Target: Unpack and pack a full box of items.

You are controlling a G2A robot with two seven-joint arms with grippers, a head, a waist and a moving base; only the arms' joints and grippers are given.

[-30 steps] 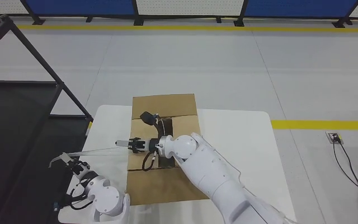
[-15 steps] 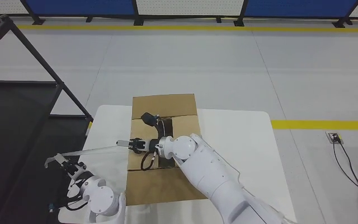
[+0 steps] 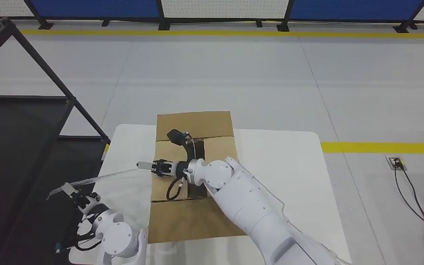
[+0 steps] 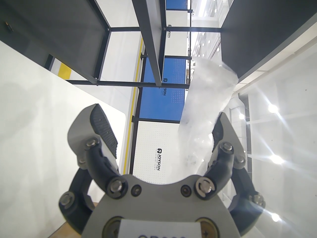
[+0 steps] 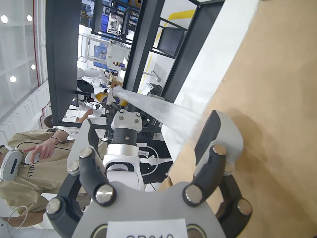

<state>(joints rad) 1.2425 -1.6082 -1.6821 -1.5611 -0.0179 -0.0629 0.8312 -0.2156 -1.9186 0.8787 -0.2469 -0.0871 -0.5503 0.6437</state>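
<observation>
Stretching between your two tools, a strip of clear film (image 3: 106, 177) runs taut from the left gripper (image 3: 66, 192) across to the right gripper (image 3: 147, 165). Your left gripper (image 4: 158, 115) sits out past the table (image 3: 285, 172) edge, with the black rack (image 3: 40, 132) just beyond it and the box (image 3: 195, 126) well apart on its far side. Its jaws are spread wide, so treat it as released. The film (image 4: 210, 95) lies against the pad of one finger (image 4: 219, 130) and rises past its tip, while the other finger (image 4: 104, 127) is bare and well clear of it. Whether the film clings to that pad or only leans on it, you cannot tell. Your right gripper (image 5: 151, 121) is also released, jaws wide apart, at the side of the box (image 5: 272, 75) that faces the left arm. One finger (image 5: 210, 134) is held above the cardboard flap (image 5: 247, 130). The film (image 5: 158, 107) meets that same finger near its tip and runs straight away to the left gripper (image 5: 112, 100) farther off. The other finger (image 5: 91, 134) touches nothing. The box stands open on the table directly behind the right gripper, flaps folded outward. The right arm lies across its opening, so you cannot make out what is inside.
</observation>
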